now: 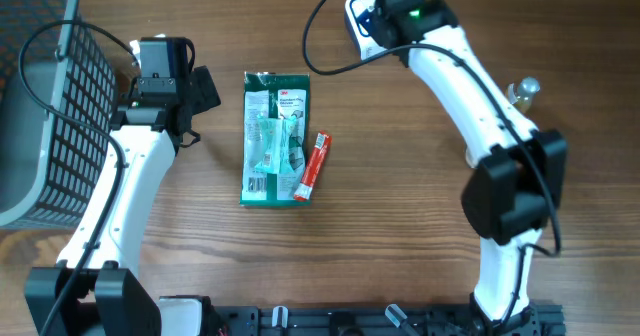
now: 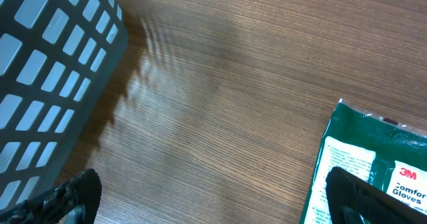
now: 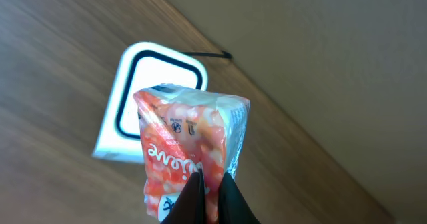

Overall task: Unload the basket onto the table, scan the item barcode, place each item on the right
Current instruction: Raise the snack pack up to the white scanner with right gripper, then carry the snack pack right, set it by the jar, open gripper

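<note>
Wood-grain tabletop fills every view, with a pale wall beyond its far edge. By the look of things the scanning step itself is in hand: the right gripper [image 3: 210, 196] is pinched tight on the lower edge of an orange snack packet [image 3: 190, 144]. It holds the packet up just in front of the white scanner [image 3: 155, 84], whose lit window glows directly beyond it. Small print faces the wrist camera, but I cannot tell whether a barcode faces the scanner. The next move likely calls for turning or tilting the packet until its code squares up to that window.

The left gripper [image 2: 210, 187] hangs spread wide and empty above bare wood, touching nothing. A grey basket [image 1: 60, 126] sits off to its left, and a green glove pack [image 1: 277, 138] lies close by its right finger, with a red tube [image 1: 313, 164] beside the pack's far edge.
</note>
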You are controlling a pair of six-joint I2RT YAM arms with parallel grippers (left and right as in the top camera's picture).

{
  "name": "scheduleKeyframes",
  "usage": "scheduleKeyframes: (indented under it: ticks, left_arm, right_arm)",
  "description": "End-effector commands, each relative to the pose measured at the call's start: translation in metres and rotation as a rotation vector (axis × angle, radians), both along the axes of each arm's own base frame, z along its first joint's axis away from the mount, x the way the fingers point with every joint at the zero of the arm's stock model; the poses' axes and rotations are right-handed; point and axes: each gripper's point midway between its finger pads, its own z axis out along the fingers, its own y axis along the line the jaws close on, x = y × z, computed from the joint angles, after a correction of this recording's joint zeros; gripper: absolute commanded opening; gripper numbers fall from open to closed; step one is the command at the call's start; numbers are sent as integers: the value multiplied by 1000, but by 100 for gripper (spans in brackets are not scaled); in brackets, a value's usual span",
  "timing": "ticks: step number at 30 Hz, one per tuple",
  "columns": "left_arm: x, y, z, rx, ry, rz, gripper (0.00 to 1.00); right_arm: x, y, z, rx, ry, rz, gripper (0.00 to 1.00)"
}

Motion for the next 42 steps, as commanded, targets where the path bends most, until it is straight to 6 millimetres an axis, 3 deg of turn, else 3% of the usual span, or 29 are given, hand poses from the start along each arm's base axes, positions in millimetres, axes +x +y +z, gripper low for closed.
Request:
scheduleKeyframes:
  ticks: [1, 12, 20, 28, 30, 36, 40, 42]
  left_arm:
    - [2, 3, 5, 12, -12, 4, 100]
    - [2, 3, 5, 12, -12, 4, 100]
    - [2, 3, 5, 12, -12, 4, 100]
    - [2, 3, 5, 12, -12, 4, 100]
    - [2, 3, 5, 12, -12, 4, 100]
    - [2, 3, 5, 12, -12, 4, 100]
    - [2, 3, 5, 12, -12, 4, 100]
    - [2, 3, 5, 12, -12, 4, 100]
  right_arm:
    - [17, -18, -20, -119, -41, -91, 4]
    - [43, -11, -39, -202, -106, -36, 4]
    - [44, 5, -70, -193, -53, 37, 4]
    - [43, 3, -74, -221, -48, 31, 4]
    - [43, -7, -63, -226, -80, -52, 4]
    - [18, -11, 15, -5, -149, -160, 4]
    - [-18, -18, 75, 209, -139, -195, 4]
    - [-35, -22, 88, 286, -107, -206, 4]
